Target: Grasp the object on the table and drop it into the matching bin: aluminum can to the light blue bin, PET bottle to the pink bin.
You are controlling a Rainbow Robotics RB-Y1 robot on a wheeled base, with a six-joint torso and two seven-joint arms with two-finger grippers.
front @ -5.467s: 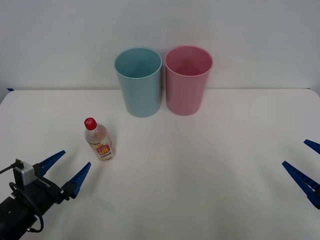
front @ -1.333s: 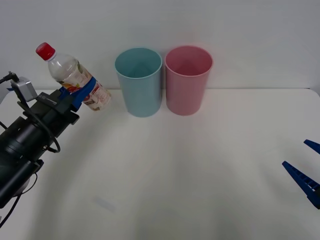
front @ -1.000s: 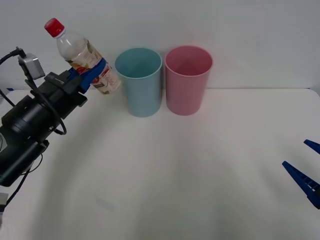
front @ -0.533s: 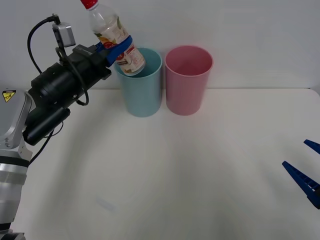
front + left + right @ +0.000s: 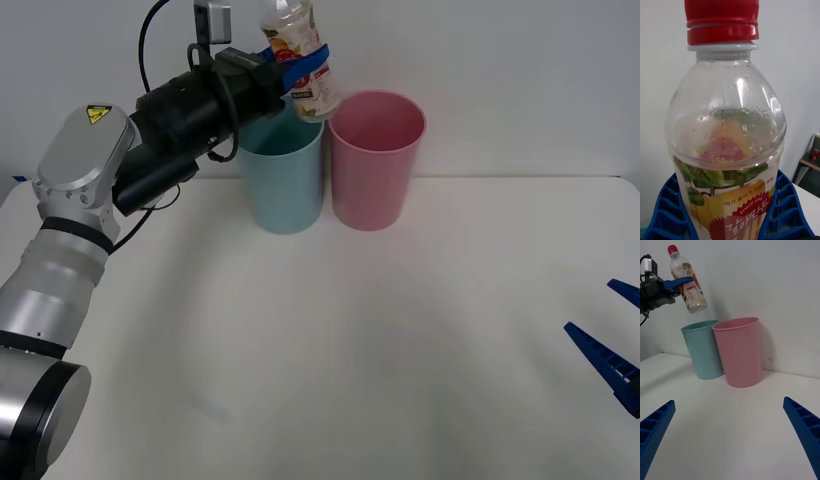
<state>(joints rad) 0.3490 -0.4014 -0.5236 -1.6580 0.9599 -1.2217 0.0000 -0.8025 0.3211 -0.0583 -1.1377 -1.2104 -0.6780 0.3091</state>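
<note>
Left pincer (image 5: 298, 62) pinches the PET bottle (image 5: 300, 58) aloft above the light blue bin (image 5: 278, 165), just short of the pink bin (image 5: 376, 160). Grasp and lift done; the drop remains. Right pincer (image 5: 730, 438) hangs spread, well above the table (image 5: 400, 330).

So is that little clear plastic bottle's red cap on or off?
On: the red screw cap sits on the small clear plastic bottle.

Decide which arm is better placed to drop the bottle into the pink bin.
Left. The left gripper already holds the bottle high beside the pink bin; the right gripper waits open, far off.
</note>
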